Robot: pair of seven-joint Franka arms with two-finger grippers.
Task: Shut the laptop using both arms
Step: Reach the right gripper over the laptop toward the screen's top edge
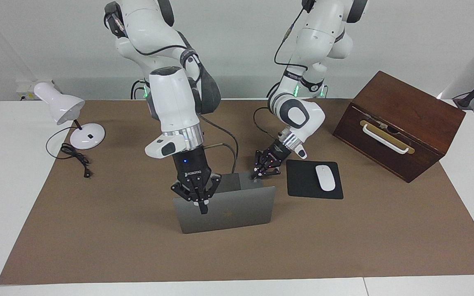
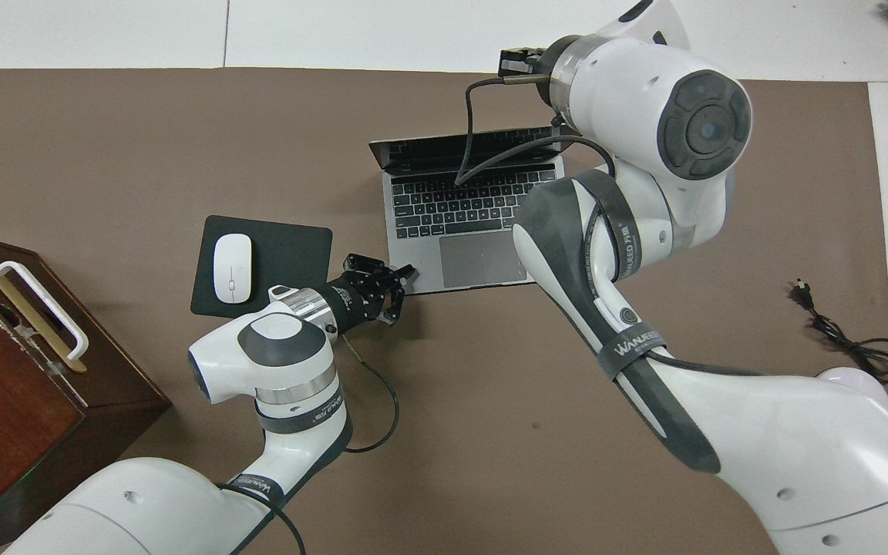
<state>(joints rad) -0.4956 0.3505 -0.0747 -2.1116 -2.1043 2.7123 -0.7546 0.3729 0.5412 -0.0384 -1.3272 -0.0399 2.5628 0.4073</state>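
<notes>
Right arm [image 1: 171, 102], big white jointed w/ grey joints & silver wrist ring, reaches far fwd from its base, forearm steep, wrist pointing down. Its black two-finger pincer [image 1: 203, 209] hangs tip-down, fingertips pressed together, outer links splayed to the sides. In overhead view the pincer is partly hidden under the arm's own wrist. Left arm [image 2: 274, 370], same build, elbow bent, forearm low & slanted. Left black pincer [image 2: 405, 276] angled down, tips together too.
</notes>
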